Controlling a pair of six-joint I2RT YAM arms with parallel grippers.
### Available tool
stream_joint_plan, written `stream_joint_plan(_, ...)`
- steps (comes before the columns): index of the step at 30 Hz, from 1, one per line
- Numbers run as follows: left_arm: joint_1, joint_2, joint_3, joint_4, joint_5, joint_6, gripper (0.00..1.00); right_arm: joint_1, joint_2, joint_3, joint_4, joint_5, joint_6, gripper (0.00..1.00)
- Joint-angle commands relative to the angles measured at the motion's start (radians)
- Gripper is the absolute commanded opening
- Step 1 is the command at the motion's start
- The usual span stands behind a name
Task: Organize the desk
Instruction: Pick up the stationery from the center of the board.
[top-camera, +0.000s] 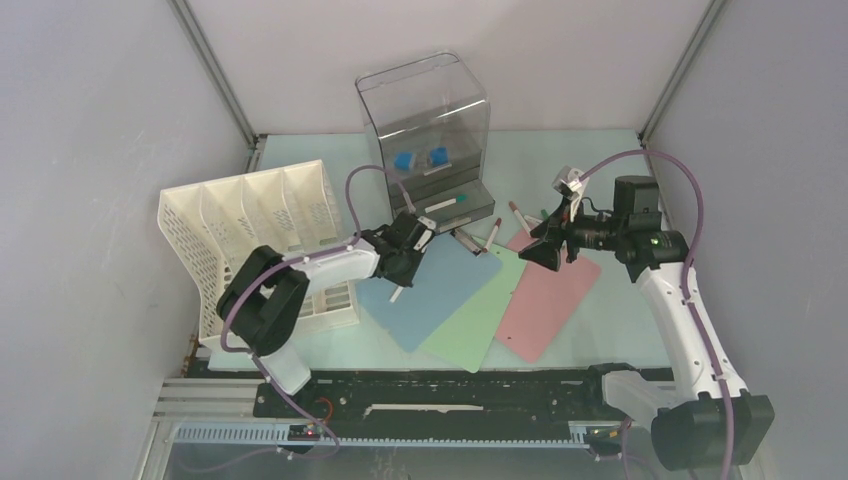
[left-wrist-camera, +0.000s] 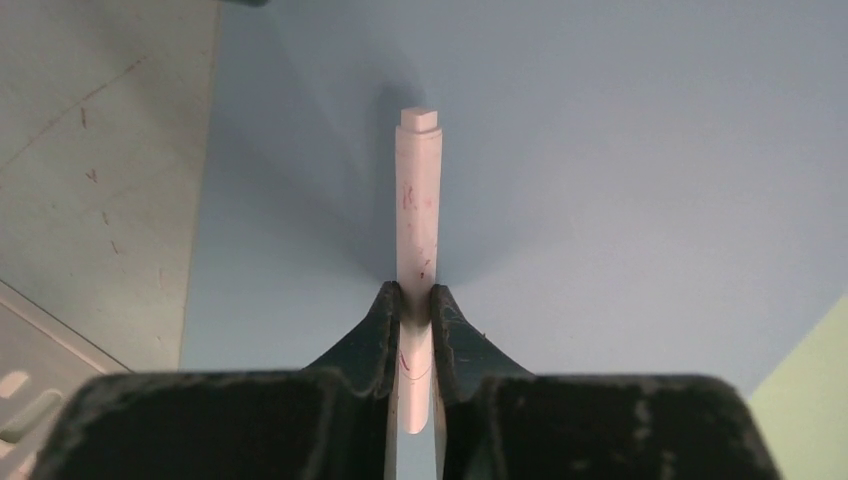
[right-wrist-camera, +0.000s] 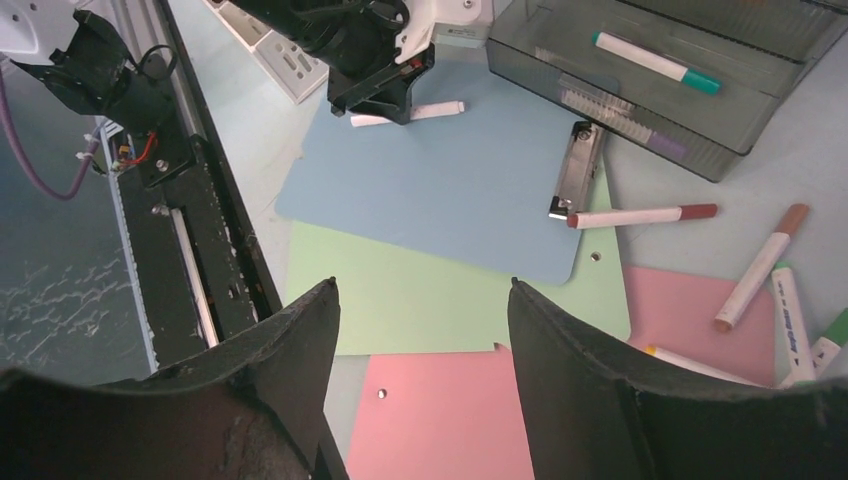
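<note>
Left claw (top-camera: 402, 272) from the top view sits over the blue clipboard (top-camera: 430, 290), near the white file rack (top-camera: 250, 230), with a white marker (top-camera: 396, 294) poking out below it. We see the table (top-camera: 620, 330) spread under everything, pale mint, grey walls round it, clear drawer box (top-camera: 425, 110) standing at the back. Right claw (top-camera: 535, 255) hangs over the pink clipboard (top-camera: 550, 300). Left wrist view: both fingers pinch the marker's barrel, closed tight on it, blue board beneath. Right wrist view: fingers wide apart, nothing between them, green clipboard (right-wrist-camera: 420, 310) below and loose markers (right-wrist-camera: 760, 265) off to the right
</note>
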Motion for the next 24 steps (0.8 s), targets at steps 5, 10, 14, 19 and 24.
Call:
stream_joint_plan(5,-0.064,-0.187,-0.087,0.178,0.039,-0.064,0.0,0.02,0.022,0.018,0.004,-0.09,0.005,0.7)
stream_joint_plan(10,-0.076,-0.302,-0.177,0.356,0.141,-0.13,0.0,0.043,0.042,0.017,0.009,-0.133,0.019,0.7)
stream_joint_plan(14,-0.088,-0.395,-0.255,0.547,0.196,-0.191,0.0,0.059,0.053,-0.003,0.063,-0.18,0.069,0.7)
stream_joint_plan(19,-0.095,-0.464,-0.338,0.768,0.238,-0.274,0.0,0.087,0.068,-0.021,0.113,-0.213,0.119,0.7)
stream_joint_plan(24,-0.104,-0.497,-0.399,0.997,0.251,-0.381,0.0,0.11,0.077,-0.058,0.208,-0.251,0.178,0.73)
